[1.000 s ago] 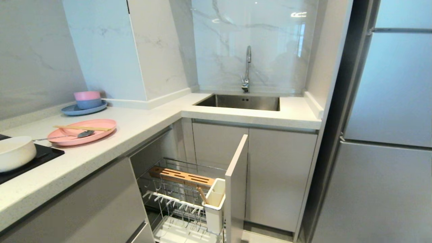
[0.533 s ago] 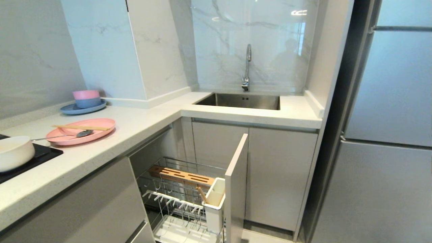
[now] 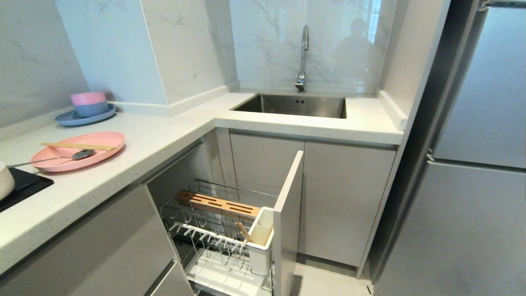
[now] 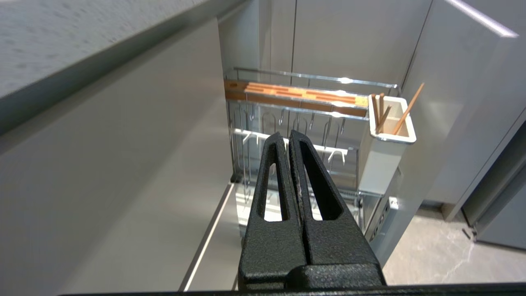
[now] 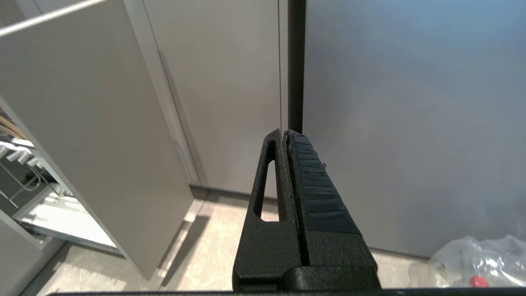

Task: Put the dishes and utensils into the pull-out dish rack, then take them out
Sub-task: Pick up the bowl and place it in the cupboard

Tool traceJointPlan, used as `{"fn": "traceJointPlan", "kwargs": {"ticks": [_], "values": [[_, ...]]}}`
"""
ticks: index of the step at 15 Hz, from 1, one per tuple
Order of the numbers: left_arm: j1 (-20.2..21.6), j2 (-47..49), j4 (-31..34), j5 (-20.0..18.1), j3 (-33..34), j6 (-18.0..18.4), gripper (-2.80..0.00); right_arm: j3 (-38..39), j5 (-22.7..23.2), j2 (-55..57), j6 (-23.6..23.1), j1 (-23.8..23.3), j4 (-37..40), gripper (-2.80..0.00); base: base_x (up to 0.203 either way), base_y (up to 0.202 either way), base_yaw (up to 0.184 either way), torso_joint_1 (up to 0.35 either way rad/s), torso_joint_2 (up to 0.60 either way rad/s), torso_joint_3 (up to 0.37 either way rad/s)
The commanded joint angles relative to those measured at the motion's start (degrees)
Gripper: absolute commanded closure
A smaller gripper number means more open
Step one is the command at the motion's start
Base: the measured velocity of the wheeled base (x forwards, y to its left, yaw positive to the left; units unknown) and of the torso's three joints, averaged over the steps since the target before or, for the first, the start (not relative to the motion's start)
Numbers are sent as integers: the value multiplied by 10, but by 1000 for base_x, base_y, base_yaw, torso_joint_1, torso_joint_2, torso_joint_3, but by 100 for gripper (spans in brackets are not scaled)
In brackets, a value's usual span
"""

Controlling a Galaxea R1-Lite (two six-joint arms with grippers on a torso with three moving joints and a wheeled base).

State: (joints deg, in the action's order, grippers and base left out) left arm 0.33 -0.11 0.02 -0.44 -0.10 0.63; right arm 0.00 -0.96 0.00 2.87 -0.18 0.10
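Observation:
The pull-out dish rack [image 3: 222, 230] stands drawn out below the counter, with its orange-wood strip [image 3: 218, 204], white utensil cup [image 3: 261, 242] and grey cabinet front [image 3: 287, 222]. Thin wooden sticks [image 4: 404, 111] lean in the cup. On the counter at left, the chopsticks [image 3: 78, 146] and the metal spoon [image 3: 61, 157] lie on a pink plate [image 3: 102, 139]. Only an edge of the cream bowl [image 3: 3, 181] shows at the picture's left border. My left gripper [image 4: 285, 137] hangs shut and empty in front of the rack [image 4: 287, 111]. My right gripper [image 5: 284, 133] is shut and empty, low beside the cabinet front [image 5: 94, 144]. Neither arm shows in the head view.
A blue plate with stacked pink and blue bowls [image 3: 87, 107] sits at the counter's back left. The sink [image 3: 294, 106] with its tap is in the corner. A tall fridge [image 3: 481, 164] stands on the right. A clear plastic bag [image 5: 481, 263] lies on the floor by it.
The whole head view has shifted: the counter and sink now sit higher in the picture, and the bowl has slid nearly out at the left. Nothing on the counter or rack has moved.

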Motion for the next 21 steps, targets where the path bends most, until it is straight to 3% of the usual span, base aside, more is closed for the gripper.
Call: {"fn": "traceJointPlan", "kwargs": {"ticks": [1,21], "values": [[0,0,0,0,0,1,0,1,0,0,0,0,0,0,0,0,0,4,2,-197],[0,0,0,0,0,2,0,1,0,0,0,0,0,0,0,0,0,3,3,-199]]}}
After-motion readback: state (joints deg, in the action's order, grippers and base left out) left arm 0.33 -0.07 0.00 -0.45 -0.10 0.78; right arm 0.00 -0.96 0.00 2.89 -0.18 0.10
